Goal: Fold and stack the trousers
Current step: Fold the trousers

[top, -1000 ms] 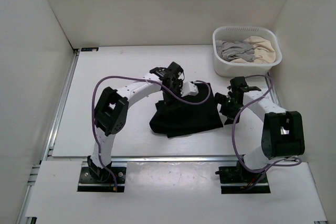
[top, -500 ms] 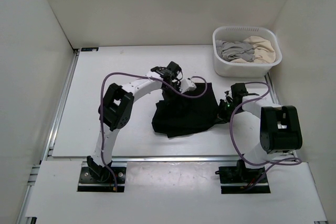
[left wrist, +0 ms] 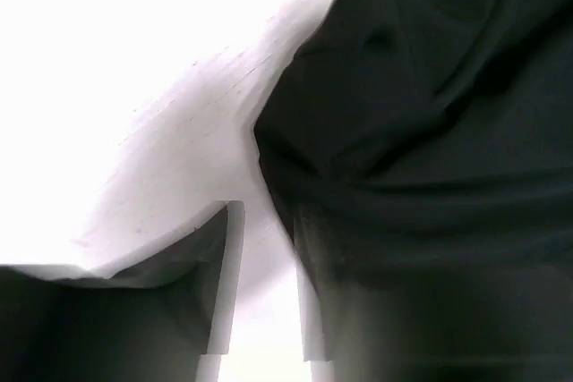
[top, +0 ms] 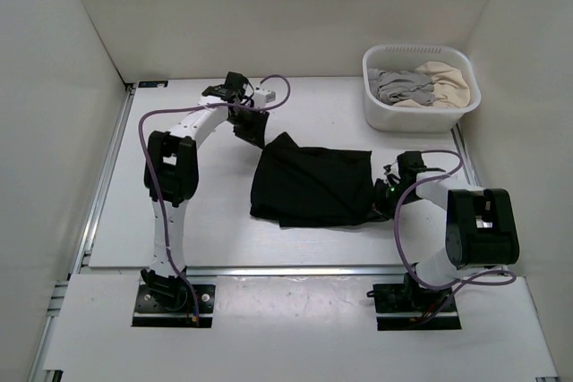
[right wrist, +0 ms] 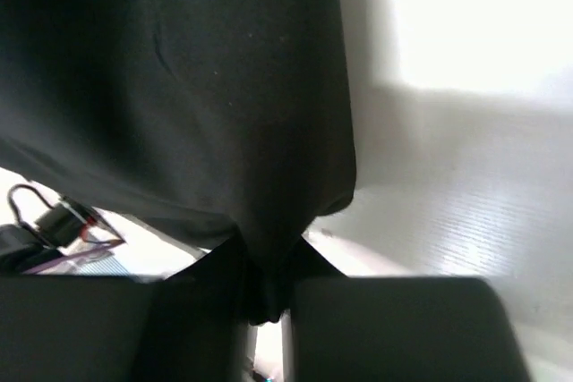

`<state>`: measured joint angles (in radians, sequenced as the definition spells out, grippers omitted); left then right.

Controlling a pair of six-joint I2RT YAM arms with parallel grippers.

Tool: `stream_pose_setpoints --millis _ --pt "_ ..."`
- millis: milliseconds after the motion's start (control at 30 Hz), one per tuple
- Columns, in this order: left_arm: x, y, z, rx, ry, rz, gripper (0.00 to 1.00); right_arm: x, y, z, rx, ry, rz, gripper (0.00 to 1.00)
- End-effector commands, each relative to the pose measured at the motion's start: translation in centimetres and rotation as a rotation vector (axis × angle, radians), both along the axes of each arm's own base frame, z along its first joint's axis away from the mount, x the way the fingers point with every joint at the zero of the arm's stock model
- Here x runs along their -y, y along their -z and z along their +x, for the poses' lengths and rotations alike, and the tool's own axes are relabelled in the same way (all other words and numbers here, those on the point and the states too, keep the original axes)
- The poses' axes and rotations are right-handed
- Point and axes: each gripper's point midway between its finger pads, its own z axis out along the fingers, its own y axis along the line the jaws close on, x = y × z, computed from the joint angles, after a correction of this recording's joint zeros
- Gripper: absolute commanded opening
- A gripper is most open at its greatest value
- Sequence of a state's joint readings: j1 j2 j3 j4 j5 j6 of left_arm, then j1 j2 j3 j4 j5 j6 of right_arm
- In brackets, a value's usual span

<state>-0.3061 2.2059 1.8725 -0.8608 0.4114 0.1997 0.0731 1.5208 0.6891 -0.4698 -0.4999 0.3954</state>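
The black trousers (top: pixel 313 187) lie as a folded, roughly rectangular heap in the middle of the white table. My left gripper (top: pixel 252 129) hovers just off their back left corner. In the left wrist view it (left wrist: pixel 267 221) stands open, bare table showing in the gap, and the trousers (left wrist: pixel 421 131) lie against its right finger. My right gripper (top: pixel 383 194) sits low at the trousers' right edge. In the right wrist view it (right wrist: pixel 267 284) is shut on a bunched fold of the trousers (right wrist: pixel 179 87).
A white basket (top: pixel 380 114) at the back right holds a grey garment (top: pixel 398 87) and a beige one (top: pixel 445 82). White walls close in the table on the left, back and right. A metal rail (top: pixel 106 176) runs along the left edge.
My left gripper has left the middle of the trousers, moved back and left, and partly closed. The trousers now lie flatter. My right gripper has closed on their right edge.
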Motion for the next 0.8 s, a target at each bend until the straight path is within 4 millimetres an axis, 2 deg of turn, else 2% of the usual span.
stream_pose_setpoints --millis 0,67,100,167,200,233,267,300,333,367,400,433,467,500,533,567,633,767 --pt "0.8 -0.3 -0.4 -0.014 -0.02 -0.006 0.6 0.2 -0.7 -1.4 -0.028 -0.038 -0.003 0.32" --pt "-0.8 -0.1 0.3 -0.007 -0.058 0.015 0.81 0.6 -1.3 -1.4 -0.021 -0.061 -0.027 0.66" --pt "-1.2 -0.7 0.6 0.005 -0.069 0.011 0.9 0.8 -1.8 -1.0 -0.007 -0.059 -0.04 0.7" --pt "-2.7 -2.2 0.9 0.014 -0.086 0.004 0.9 1.1 -3.5 0.8 0.056 -0.075 -0.068 0.76" --pt "-2.6 -3.4 0.5 0.03 -0.066 -0.008 0.9 1.6 -4.3 1.3 0.068 -0.071 -0.084 0.82" --pt "-2.7 -3.7 -0.2 0.027 -0.042 -0.009 0.91 1.9 -5.0 2.0 0.087 -0.065 -0.106 0.84" --pt "-3.2 -3.9 -1.1 0.032 0.003 0.011 0.91 2.4 -7.0 4.3 0.152 -0.046 -0.126 0.87" --pt "-2.7 -2.4 -3.6 -0.011 0.054 0.032 0.93 2.8 -7.8 5.2 0.181 -0.038 -0.153 0.89" --pt "-2.4 -3.5 -5.1 0.01 0.089 0.034 0.93 3.5 -8.3 6.4 0.205 -0.016 -0.184 0.89" --pt "-2.0 -3.3 -6.9 0.002 0.151 0.027 0.94 4.3 -8.0 7.5 0.202 -0.004 -0.233 0.9" --pt "-1.3 -1.5 -10.3 -0.057 0.214 0.028 1.0 4.7 -9.0 9.5 0.242 0.022 -0.241 0.9" --pt "-0.8 -2.6 -11.5 -0.015 0.256 0.023 1.0 4.9 -8.0 10.9 0.223 0.029 -0.243 0.9" --pt "-0.5 -2.3 -12.5 0.013 0.3 0.041 1.0 4.9 -7.6 12.0 0.225 0.029 -0.243 0.9" --pt "0.2 -1.0 -14.6 0.008 0.354 0.071 1.0 4.7 -7.1 12.9 0.22 0.025 -0.231 0.9" --pt "0.9 -1.9 -14.3 0.091 0.375 0.072 1.0 4.2 -6.0 14.2 0.187 0.015 -0.205 0.87" --pt "1.3 -1.7 -14.7 0.107 0.391 0.081 1.0 3.9 -5.4 14.8 0.172 0.008 -0.185 0.86" --pt "2.0 -0.7 -15.0 0.103 0.402 0.1 1.0 3.7 -3.8 15.3 0.129 0.002 -0.176 0.84" --pt "2.2 1.9 -15.2 0.041 0.381 0.119 1.0 4.0 -2.5 16.9 0.156 0.033 -0.215 0.81"
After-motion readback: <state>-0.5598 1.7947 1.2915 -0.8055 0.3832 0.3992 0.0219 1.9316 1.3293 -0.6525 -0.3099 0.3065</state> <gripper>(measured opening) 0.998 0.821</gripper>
